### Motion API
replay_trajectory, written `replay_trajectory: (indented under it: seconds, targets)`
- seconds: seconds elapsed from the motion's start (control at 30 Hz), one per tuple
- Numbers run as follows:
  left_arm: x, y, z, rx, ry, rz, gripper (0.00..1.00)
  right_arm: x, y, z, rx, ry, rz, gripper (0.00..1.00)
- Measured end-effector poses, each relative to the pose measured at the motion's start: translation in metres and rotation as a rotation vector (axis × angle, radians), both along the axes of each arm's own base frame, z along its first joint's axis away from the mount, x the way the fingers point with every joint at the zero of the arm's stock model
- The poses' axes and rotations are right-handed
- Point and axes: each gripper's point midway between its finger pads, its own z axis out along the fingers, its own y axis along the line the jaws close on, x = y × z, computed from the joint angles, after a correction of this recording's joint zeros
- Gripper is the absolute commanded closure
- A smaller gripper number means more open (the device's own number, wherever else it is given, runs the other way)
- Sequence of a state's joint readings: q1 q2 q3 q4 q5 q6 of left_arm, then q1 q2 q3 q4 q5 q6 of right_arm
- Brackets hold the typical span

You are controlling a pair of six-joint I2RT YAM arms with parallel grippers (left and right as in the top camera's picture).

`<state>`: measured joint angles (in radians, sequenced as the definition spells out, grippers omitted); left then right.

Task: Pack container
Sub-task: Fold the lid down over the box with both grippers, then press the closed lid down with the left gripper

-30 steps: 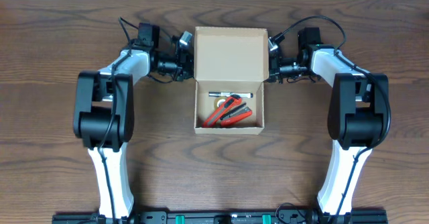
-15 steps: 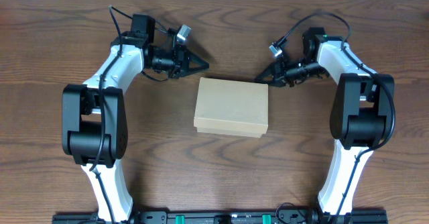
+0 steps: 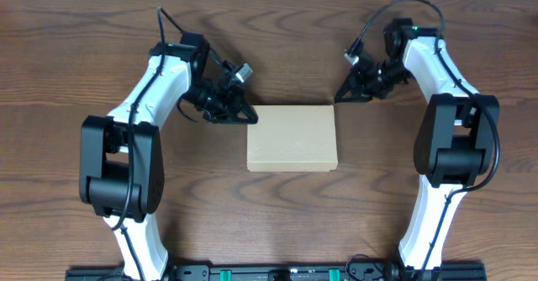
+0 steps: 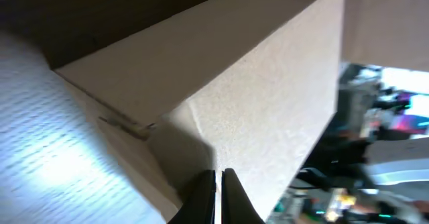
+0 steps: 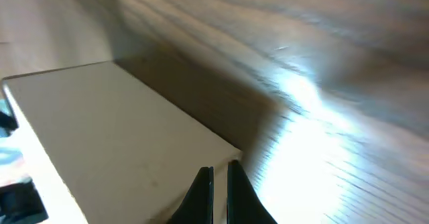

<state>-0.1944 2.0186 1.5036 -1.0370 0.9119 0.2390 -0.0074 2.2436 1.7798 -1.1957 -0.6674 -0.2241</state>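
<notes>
okay, lid is down on the container (image 3: 292,136), which sits flat in the middle of the table (image 3: 67,62) between my two arms. i'd call the packing all but done: the flap looks flush from above, so what's left is maybe a press to seat it. contents? can't see any, the box is shut. left gripper (image 3: 251,118) is at the back-left corner, jaws pinched together on nothing; touching or not, i can't tell. right gripper (image 3: 339,99) hangs just off the back-right corner, jaws closed, empty.
</notes>
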Motion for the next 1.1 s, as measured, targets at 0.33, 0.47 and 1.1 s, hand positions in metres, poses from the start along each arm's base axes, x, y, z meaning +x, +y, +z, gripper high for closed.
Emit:
replay_trajectory:
  seconds: [0.33,0.47,1.1]
  targets:
    - [0.014,0.035,0.011,0.26,-0.197,-0.03,0.55,0.02,-0.014,0.03,-0.111,-0.078,0.022,0.96]
    - [0.019,0.053,0.025,0.359,-0.273,-0.013,0.45,0.026,-0.013,0.042,-0.137,-0.114,0.038,0.97]
    - [-0.003,0.06,0.092,0.609,-0.554,-0.053,0.57,0.029,-0.029,0.042,-0.262,-0.123,0.038,0.98]
